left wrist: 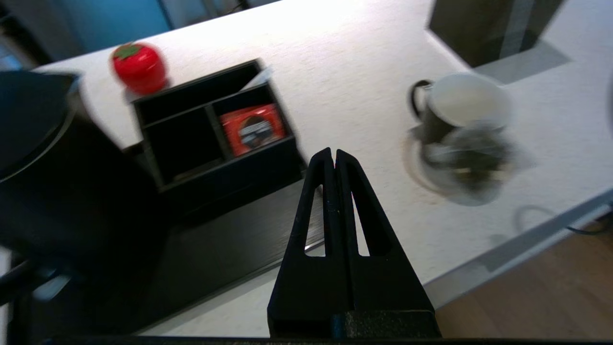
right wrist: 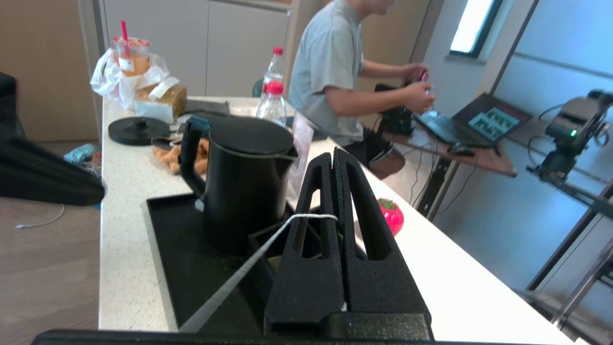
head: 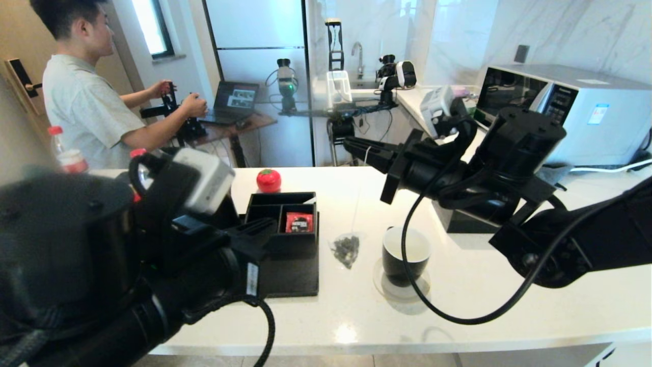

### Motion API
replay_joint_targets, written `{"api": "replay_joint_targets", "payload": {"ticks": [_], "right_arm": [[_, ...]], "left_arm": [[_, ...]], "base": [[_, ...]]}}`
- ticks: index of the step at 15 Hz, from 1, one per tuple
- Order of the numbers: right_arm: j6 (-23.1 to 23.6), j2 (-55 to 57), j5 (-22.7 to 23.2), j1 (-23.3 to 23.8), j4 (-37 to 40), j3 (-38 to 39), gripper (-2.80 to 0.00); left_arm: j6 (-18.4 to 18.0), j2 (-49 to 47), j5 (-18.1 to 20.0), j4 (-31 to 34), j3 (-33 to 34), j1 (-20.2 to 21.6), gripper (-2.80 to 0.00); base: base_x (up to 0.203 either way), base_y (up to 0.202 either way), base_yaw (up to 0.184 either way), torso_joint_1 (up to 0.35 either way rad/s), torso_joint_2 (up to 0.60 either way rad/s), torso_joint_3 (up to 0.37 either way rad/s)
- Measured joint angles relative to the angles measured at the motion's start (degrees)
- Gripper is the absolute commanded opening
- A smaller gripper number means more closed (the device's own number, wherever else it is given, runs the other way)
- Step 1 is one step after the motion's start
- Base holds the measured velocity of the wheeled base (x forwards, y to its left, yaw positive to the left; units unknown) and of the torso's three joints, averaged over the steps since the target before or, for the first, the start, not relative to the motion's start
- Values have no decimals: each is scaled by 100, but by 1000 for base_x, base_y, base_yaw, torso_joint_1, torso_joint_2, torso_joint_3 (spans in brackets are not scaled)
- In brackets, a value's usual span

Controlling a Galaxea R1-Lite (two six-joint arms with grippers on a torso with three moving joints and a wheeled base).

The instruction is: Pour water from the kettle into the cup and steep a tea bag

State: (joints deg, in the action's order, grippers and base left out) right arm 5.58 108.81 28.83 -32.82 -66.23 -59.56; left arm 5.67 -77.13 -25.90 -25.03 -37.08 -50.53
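Note:
My right gripper (head: 351, 146) hangs high above the counter, shut on the thin white string (right wrist: 268, 239) of the tea bag (head: 346, 250). The greyish pouch dangles just left of the cup (head: 406, 255) and slightly above the counter; in the left wrist view the tea bag (left wrist: 471, 155) shows blurred in front of the cup (left wrist: 459, 103). The cup is black outside, white inside, and stands on a clear coaster. The black kettle (right wrist: 244, 182) stands on a black tray (right wrist: 182, 258), hidden behind my left arm in the head view. My left gripper (left wrist: 334, 154) is shut and empty, over the tray's front edge.
A black organizer box (head: 282, 219) holds a red sachet (head: 299, 222). A red tomato-shaped object (head: 268, 180) sits behind it. A black cube box (head: 458, 216) stands right of the cup, a microwave (head: 570, 109) beyond. A person (head: 86, 102) sits at the far left.

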Motion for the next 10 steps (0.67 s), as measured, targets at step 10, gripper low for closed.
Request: {"api": "replay_joint_targets", "payload": {"ticks": [10], "right_arm": [[-1, -16, -11, 122, -64, -35, -280]], "left_arm": [[2, 1401, -490, 50, 1946, 2233, -280]], "base": [[0, 0, 0, 0, 0, 0]]}}
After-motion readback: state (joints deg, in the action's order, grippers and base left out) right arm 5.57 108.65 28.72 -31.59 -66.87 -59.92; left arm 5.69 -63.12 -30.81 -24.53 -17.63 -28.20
